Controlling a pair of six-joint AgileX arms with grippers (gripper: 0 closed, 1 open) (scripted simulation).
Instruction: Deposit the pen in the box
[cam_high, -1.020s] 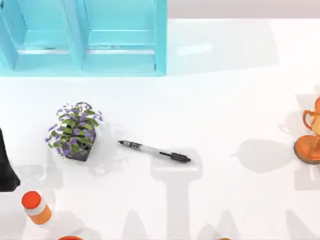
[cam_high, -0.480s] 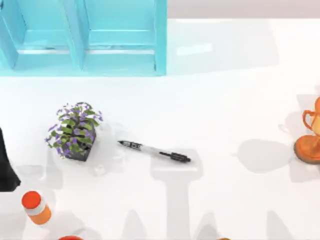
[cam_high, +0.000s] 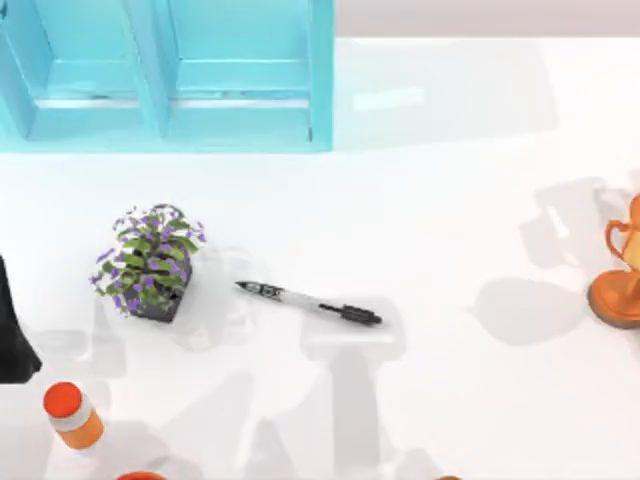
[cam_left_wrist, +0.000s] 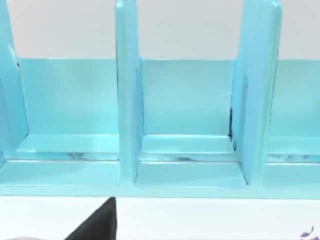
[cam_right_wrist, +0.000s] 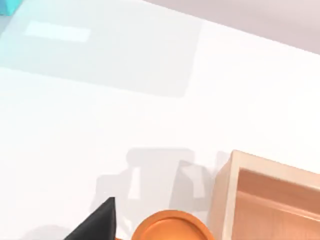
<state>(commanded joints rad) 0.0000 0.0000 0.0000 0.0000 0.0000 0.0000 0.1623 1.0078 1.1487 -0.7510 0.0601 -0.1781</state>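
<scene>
The pen (cam_high: 308, 302) lies flat on the white table near the middle, its black tip toward the plant and its black end section toward the right. Nothing touches it. The turquoise box (cam_high: 320, 90) stands at the far left, its compartments divided by thick walls. The left wrist view faces these compartments (cam_left_wrist: 127, 100) from close by. A black part of my left gripper (cam_left_wrist: 97, 225) shows at the edge of that view, and the left arm is a dark shape (cam_high: 10, 335) at the table's left edge. A black part of my right gripper (cam_right_wrist: 97, 220) hangs over the table near an orange base.
A potted plant (cam_high: 148, 262) with purple flowers stands just left of the pen. An orange-capped bottle (cam_high: 72, 414) is at the front left. An orange trophy (cam_high: 622, 280) stands at the right edge, beside a wooden box (cam_right_wrist: 265, 200).
The pen, plant and bottle have not moved. The arm shadows on the table have shifted, and one now falls farther back, near the trophy at the right.
</scene>
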